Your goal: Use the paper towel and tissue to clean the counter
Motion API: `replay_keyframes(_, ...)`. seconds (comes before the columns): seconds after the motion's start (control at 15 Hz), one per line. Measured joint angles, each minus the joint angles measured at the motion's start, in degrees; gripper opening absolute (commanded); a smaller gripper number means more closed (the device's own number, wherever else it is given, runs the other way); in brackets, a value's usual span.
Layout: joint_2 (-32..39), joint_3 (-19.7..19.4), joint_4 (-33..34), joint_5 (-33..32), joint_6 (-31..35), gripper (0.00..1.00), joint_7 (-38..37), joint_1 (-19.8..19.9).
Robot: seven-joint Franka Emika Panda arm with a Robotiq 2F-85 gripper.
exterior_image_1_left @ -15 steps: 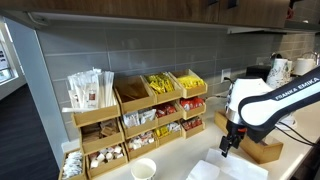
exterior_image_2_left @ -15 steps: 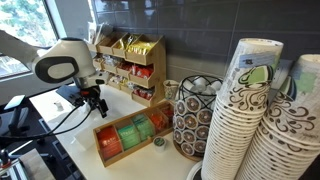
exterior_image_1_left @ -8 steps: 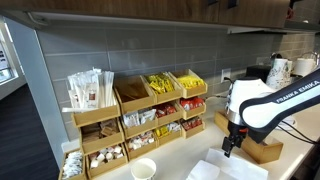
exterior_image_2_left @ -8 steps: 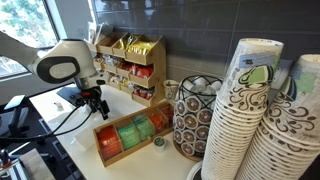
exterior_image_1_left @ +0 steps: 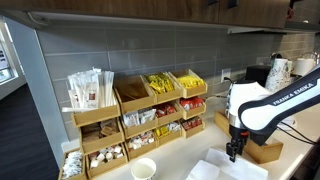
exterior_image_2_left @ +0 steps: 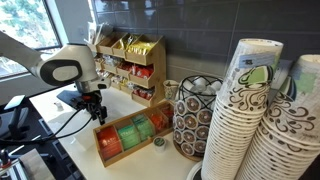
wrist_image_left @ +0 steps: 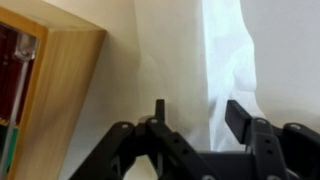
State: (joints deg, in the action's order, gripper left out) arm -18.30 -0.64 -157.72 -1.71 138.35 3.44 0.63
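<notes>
Paper towel (wrist_image_left: 228, 60) flat on pale surface (wrist_image_left: 140, 80), straight below part-open tool (wrist_image_left: 200, 118); wooden tray (exterior_image_2_left: 100, 140) just beside, green and red packets (exterior_image_2_left: 132, 133) inside.

A tiered wooden rack (exterior_image_1_left: 140, 115) of sachets and stirrers fills the centre in an exterior view, backed by a grey tiled wall (exterior_image_1_left: 120, 50), with a white cup (exterior_image_1_left: 144, 169) at the bottom edge. In an exterior view, patterned paper cup stacks (exterior_image_2_left: 245, 110) tower at right, beside a wire basket (exterior_image_2_left: 192, 120) and a flat wooden box (exterior_image_2_left: 132, 133) of green and red packets.
</notes>
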Motion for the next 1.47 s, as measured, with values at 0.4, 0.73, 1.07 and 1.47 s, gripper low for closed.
replay_keyframes(0.4, -1.34, 0.08, 0.44, -2.56, -5.07, 0.04, 0.42, 0.03)
replay_keyframes(0.73, -5.45, 0.11, 0.61, -3.04, -10.95, 0.09, 5.8, -0.71)
replay_keyframes(1.07, -11.0, 0.64, 0.59, -3.03, -19.47, 0.07, 12.52, -4.24)
replay_keyframes(1.47, -16.28, 0.96, 0.71, -2.79, -29.5, 0.07, 22.07, -10.83)
